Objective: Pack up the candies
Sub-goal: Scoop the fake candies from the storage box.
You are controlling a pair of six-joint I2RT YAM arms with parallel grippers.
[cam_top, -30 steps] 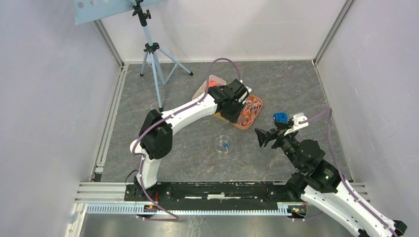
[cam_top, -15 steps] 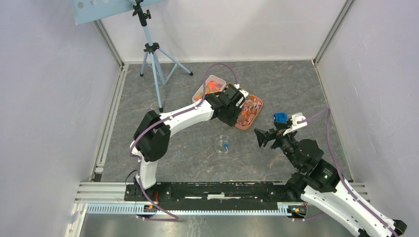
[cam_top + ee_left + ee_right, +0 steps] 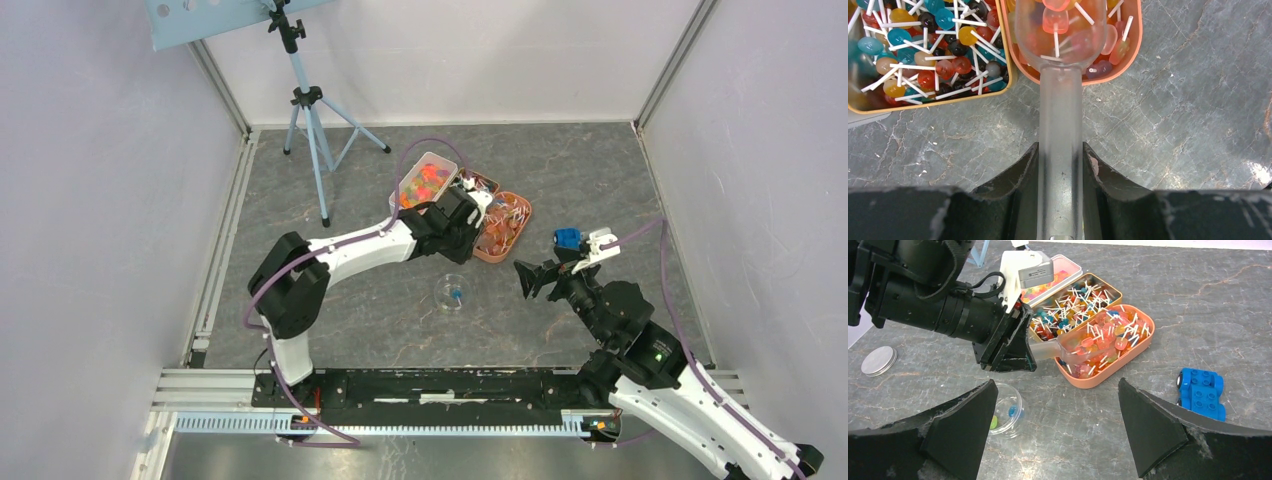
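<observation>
Candies [image 3: 1108,335]: small round sweets on thin white sticks. Pink and orange ones fill the orange tray [image 3: 1088,384]. Mixed colours fill the tan tray [image 3: 923,104], which touches it at 11 o'clock. Loose bright ones sit in the clear box [image 3: 425,180] further out at 10 o'clock.
Left gripper [image 3: 1060,160]: clamped on the handle of the clear scoop [image 3: 1060,100]. The scoop's bowl lies in the orange tray with a few sweets inside.
Right gripper [image 3: 1055,382]: fingers spread wide and carrying nothing, hovering over the bench [image 3: 600,170] at 5 o'clock of the orange tray.
Handling: each sweet is probably light, hard and slick. The crossed sticks look likely to snag and drag neighbours along. Pinching one would be fiddly, so the scoop, kept level, seems the better hold.
Dish [image 3: 453,293]: small, clear and round, near the orange tray at its 7 o'clock, with a couple of sweets in it. Its mouth looks little wider than the scoop bowl, so tipping would need care.
Edges: the loaded bowl must clear the orange tray's low near rim.
Room: the bench is bare between tray and dish. The right gripper stands at 3 o'clock of the dish. The blue toy car [image 3: 1200,392] is at 3 o'clock of the tray, off that path. In the right wrist view a metal lid [image 3: 879,360] lies at 9 o'clock of the dish.
</observation>
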